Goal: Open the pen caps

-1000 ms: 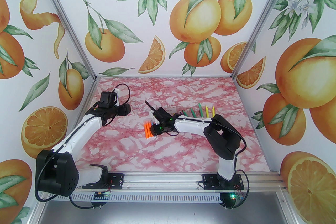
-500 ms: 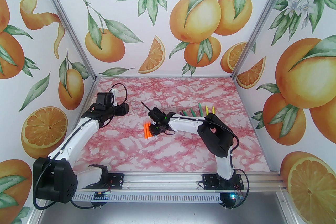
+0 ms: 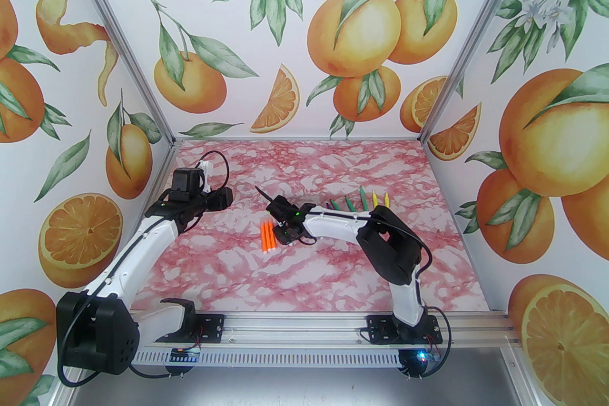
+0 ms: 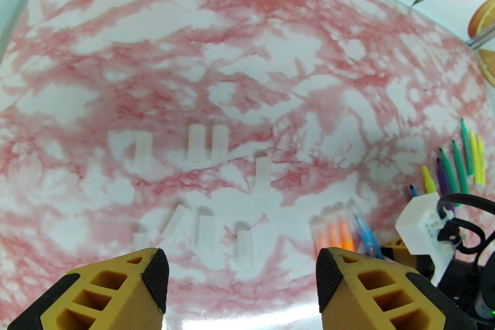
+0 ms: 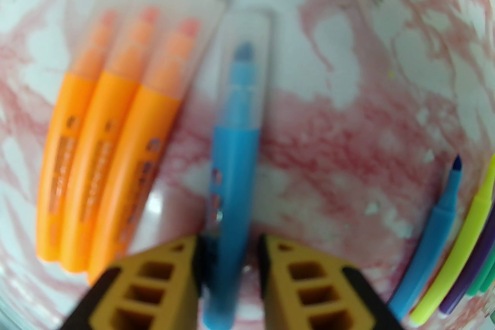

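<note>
Right pincer (image 5: 229,241) straddles the blue pen (image 5: 236,150), orange pens (image 5: 104,119) just beside.

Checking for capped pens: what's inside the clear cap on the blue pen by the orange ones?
The tip of the blue pen shows through the clear cap; blur hides finer detail.

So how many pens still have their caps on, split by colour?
orange capped pens: 3
blue capped pen: 1
Total: 4
</note>
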`<state>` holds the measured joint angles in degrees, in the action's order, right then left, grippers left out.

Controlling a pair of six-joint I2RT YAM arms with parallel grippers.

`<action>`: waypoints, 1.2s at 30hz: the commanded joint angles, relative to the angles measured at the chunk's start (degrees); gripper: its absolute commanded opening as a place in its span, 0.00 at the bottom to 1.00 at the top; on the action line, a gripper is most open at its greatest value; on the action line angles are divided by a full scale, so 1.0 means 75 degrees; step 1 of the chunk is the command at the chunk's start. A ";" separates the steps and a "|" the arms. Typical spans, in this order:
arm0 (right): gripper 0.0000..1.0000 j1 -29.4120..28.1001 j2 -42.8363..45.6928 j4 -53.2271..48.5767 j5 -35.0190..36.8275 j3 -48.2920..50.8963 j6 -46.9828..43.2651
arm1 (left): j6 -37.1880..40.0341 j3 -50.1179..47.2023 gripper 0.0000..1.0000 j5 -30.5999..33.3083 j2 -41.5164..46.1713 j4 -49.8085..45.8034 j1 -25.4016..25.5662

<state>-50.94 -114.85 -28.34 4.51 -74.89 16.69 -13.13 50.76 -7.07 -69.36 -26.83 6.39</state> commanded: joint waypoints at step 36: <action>0.05 0.1226 0.2948 0.2939 -0.4129 0.2013 -0.0045 | -0.2990 -0.0977 0.60 -0.4950 -0.1004 0.4079 0.0710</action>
<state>-41.58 -95.15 -9.96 -24.18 -60.51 16.91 -33.34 43.64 -40.69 -75.40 -0.43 10.39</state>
